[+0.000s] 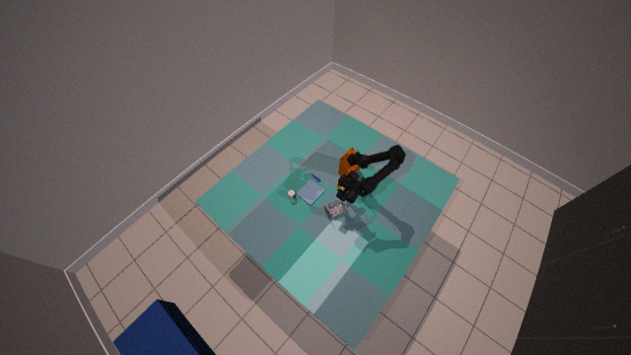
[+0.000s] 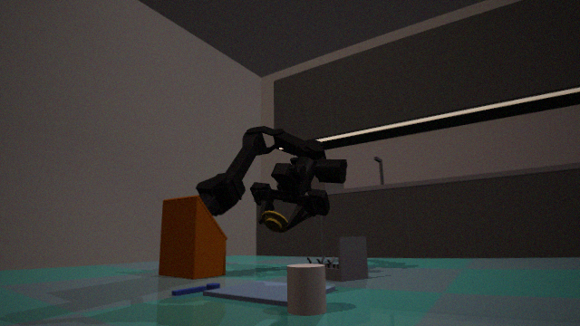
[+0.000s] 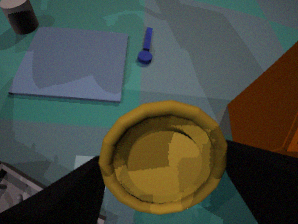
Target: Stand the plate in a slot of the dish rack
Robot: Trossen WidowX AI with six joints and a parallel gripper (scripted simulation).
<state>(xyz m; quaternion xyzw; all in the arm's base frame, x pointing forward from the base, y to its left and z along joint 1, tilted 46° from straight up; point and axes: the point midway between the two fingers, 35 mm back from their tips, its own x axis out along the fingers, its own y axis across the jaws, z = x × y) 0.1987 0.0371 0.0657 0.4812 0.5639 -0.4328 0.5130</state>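
Note:
The yellow plate [image 1: 341, 187] [image 2: 275, 220] [image 3: 165, 160] is tilted and held in the air between the fingers. My gripper [image 2: 275, 220] [image 3: 162, 156] is shut on it, one finger at each side of its rim. The dish rack [image 1: 336, 210] [image 2: 353, 258] [image 3: 19, 186] stands on the mat with a grey end panel and short dark rails. It is below the plate, and in the wrist view only part of it shows at the lower left. The plate is clear of the rack.
A lilac square board [image 1: 311, 192] [image 2: 254, 291] [image 3: 75, 65] lies near the rack. A blue utensil [image 1: 315, 177] [image 2: 196, 289] [image 3: 147, 45] and a pale cylinder [image 1: 291, 194] [image 2: 306, 290] [image 3: 20, 16] are beside it. An orange block [image 1: 348, 164] [image 2: 192, 237] [image 3: 270, 105] stands by the arm.

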